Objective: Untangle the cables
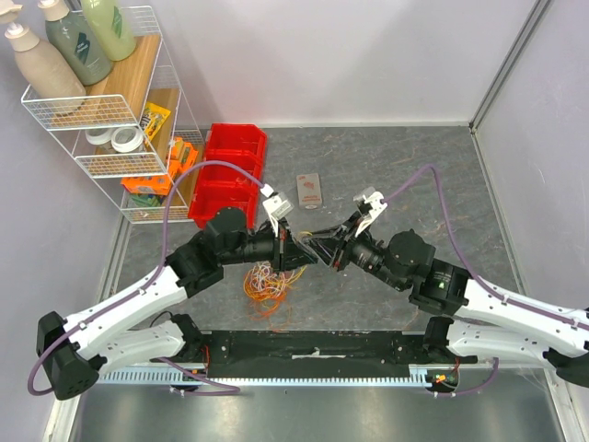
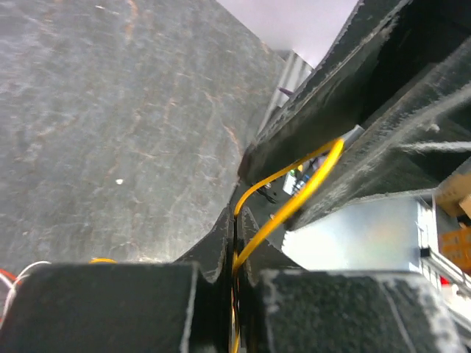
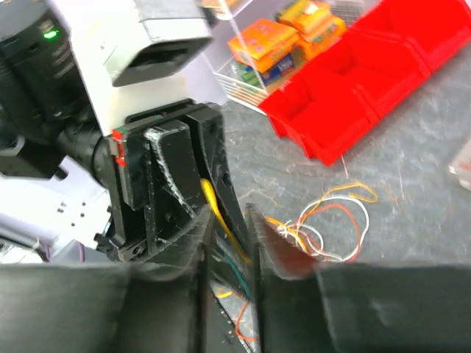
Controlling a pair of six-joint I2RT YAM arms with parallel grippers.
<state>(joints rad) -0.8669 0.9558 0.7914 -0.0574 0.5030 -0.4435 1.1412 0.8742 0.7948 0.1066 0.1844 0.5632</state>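
A loose pile of orange, white and red cables (image 1: 267, 284) lies on the grey table in front of the left arm; it also shows in the right wrist view (image 3: 331, 220). My left gripper (image 1: 308, 256) is shut on a yellow cable (image 2: 294, 202), pinched between its jaws (image 2: 237, 243). The cable runs up between the right gripper's fingers (image 2: 383, 88). My right gripper (image 1: 336, 253) meets the left one tip to tip. Its jaws (image 3: 229, 228) stand narrowly apart with the yellow cable (image 3: 221, 213) and a green one passing through the gap.
Red bins (image 1: 230, 170) stand at the back left, next to a wire shelf (image 1: 120, 120) with bottles, white-lidded jars and orange boxes (image 3: 272, 51). A small flat packet (image 1: 310, 191) lies behind the grippers. White walls enclose the table.
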